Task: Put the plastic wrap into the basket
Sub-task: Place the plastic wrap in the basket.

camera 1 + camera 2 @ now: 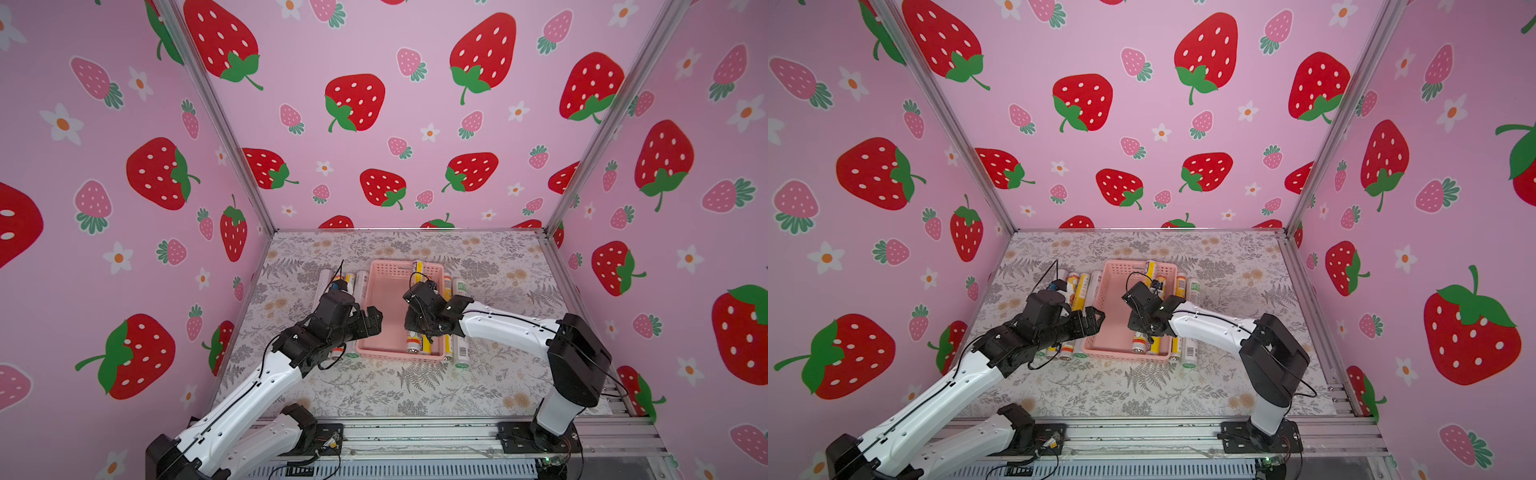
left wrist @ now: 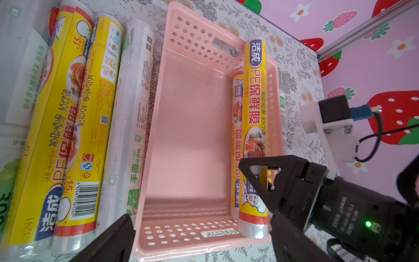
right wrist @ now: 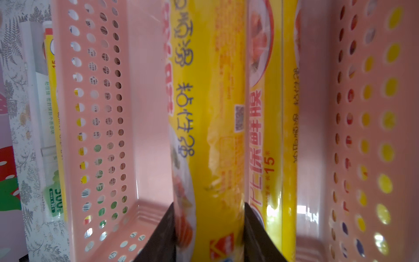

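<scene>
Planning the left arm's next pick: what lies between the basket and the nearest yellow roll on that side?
A white, green-printed plastic wrap roll alongside the basket, shown in the left wrist view.

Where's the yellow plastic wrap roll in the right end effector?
The yellow plastic wrap roll is in the pink perforated basket, right side in both top views, beside another yellow roll.

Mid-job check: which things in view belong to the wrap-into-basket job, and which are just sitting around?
Job: basket; yellow roll clamped in the right gripper; second yellow roll lying in the basket; four rolls on the table by the left arm; two rolls by the right arm; open left gripper.
Not the job: floral table cover; strawberry walls.
</scene>
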`<action>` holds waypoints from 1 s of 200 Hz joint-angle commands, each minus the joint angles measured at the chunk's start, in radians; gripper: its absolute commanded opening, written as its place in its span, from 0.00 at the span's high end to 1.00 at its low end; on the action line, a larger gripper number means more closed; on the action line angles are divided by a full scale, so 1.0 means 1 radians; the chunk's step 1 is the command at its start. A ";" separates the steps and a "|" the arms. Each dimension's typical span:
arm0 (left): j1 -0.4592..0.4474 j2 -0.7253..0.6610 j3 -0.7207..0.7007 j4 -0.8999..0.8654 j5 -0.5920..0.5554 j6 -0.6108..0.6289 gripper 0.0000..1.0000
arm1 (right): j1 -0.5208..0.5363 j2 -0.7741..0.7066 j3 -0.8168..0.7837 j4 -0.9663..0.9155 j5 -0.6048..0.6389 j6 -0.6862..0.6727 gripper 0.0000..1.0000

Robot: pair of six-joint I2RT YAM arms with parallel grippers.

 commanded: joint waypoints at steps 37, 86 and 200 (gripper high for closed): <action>0.004 -0.011 -0.017 0.021 0.017 -0.003 0.02 | 0.014 0.003 0.023 -0.006 0.023 0.016 0.72; 0.004 -0.023 -0.025 0.022 0.019 -0.002 0.02 | 0.019 0.055 0.070 -0.048 0.012 0.016 0.72; 0.004 -0.010 -0.007 0.005 0.013 0.006 0.01 | 0.020 0.158 0.105 -0.072 0.014 -0.007 0.70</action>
